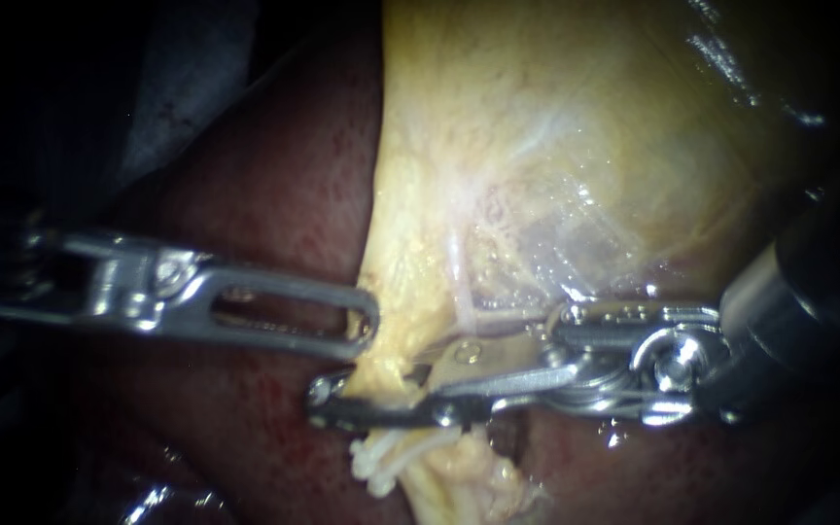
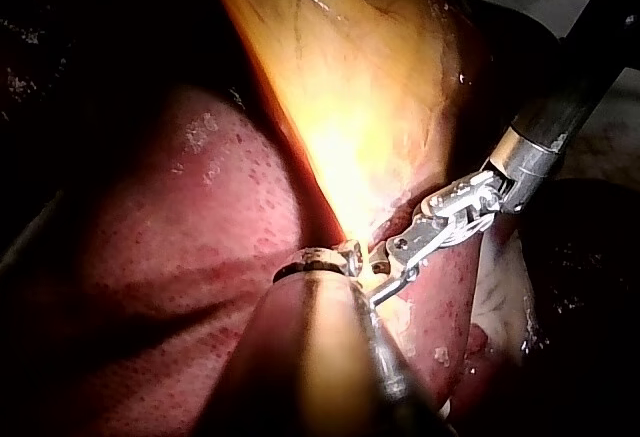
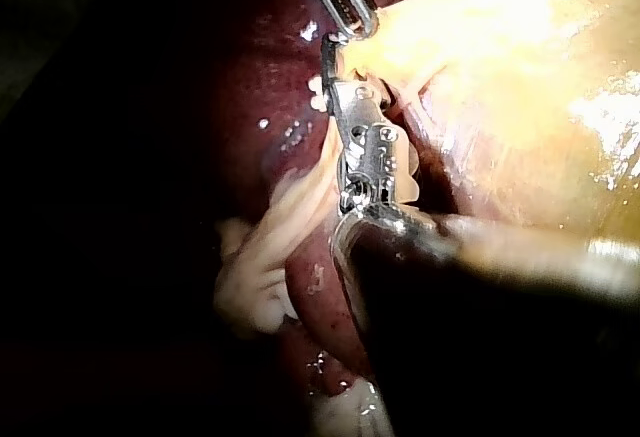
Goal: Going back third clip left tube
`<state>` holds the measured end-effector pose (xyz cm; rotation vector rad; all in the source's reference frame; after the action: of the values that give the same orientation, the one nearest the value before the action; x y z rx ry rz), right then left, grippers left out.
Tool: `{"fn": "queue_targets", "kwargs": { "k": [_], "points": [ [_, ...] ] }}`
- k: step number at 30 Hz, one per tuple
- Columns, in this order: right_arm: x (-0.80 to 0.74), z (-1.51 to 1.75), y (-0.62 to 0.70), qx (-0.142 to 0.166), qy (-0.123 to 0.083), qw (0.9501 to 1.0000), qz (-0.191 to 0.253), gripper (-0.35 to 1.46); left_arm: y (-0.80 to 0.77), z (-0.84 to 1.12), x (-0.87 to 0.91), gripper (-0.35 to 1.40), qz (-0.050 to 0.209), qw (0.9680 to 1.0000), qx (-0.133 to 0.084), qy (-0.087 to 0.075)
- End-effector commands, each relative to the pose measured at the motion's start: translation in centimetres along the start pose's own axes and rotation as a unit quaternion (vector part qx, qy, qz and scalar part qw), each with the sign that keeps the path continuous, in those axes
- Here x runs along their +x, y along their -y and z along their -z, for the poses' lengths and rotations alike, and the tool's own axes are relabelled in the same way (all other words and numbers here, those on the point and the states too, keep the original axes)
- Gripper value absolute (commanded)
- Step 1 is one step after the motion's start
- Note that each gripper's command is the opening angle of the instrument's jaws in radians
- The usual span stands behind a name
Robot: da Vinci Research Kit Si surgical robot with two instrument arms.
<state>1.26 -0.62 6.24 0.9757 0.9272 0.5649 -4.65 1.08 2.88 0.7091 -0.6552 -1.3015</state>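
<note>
Left instrument (image 1: pixel 367 326) shaft cut by endoscope edge; right instrument (image 3: pixel 338 72) shaft blurred in wrist view

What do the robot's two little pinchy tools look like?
Both are shiny silver metal. The left instrument has long jaws with a slot through them. The right instrument has thinner jaws on small hinged links with round pins, joined to a dark shaft.

No legible text, labels, numbers or signs anywhere

Three close views — all share the gallbladder (image 1: pixel 576 146).
</note>
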Motion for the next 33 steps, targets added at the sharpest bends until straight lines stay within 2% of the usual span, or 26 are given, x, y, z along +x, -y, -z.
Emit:
{"fn": "queue_targets", "kwargs": {
  "k": [1, 9, 10, 12, 14, 17, 23, 33],
  "points": [
    [0.0, 0.0, 0.0, 0.0, 0.0, 1.0, 0.0, -0.35, 0.0, 0.0, 0.0, -0.35, 0.0, 1.0, 0.0, 0.0],
    [0.0, -0.01, 0.0, -0.001, 0.0, 1.0, 0.0, -0.33, 0.0, 0.0, 0.0, -0.35, 0.0, 1.0, 0.0, 0.0],
    [0.01, -0.01, 0.0, -0.001, -0.001, 1.0, 0.0, -0.22, 0.0, 0.0, 0.0, -0.35, 0.0, 1.0, 0.0, 0.0],
    [0.02, -0.03, -0.01, -0.002, -0.002, 1.0, -0.004, 0.11, 0.01, 0.0, 0.01, -0.35, 0.0, 1.0, 0.0, 0.0],
    [0.04, -0.08, 0.0, -0.005, -0.003, 0.9997, 0.025, 0.36, 0.01, 0.0, 0.01, -0.35, 0.0, 1.0, 0.0, 0.0],
    [0.07, -0.15, 0.02, -0.008, -0.008, 0.9988, 0.048, 0.49, 0.01, 0.0, 0.01, -0.35, 0.0, 1.0, 0.0, 0.0],
    [0.11, -0.23, 0.02, -0.01, -0.008, 0.9974, 0.071, 0.53, 0.02, 0.0, 0.01, -0.35, 0.0, 1.0, -0.001, 0.0],
    [0.09, -0.24, 0.0, -0.012, -0.007, 0.9942, 0.107, 0.53, 0.02, -0.01, 0.0, -0.35, 0.0, 1.0, -0.001, 0.0]
  ]
}}
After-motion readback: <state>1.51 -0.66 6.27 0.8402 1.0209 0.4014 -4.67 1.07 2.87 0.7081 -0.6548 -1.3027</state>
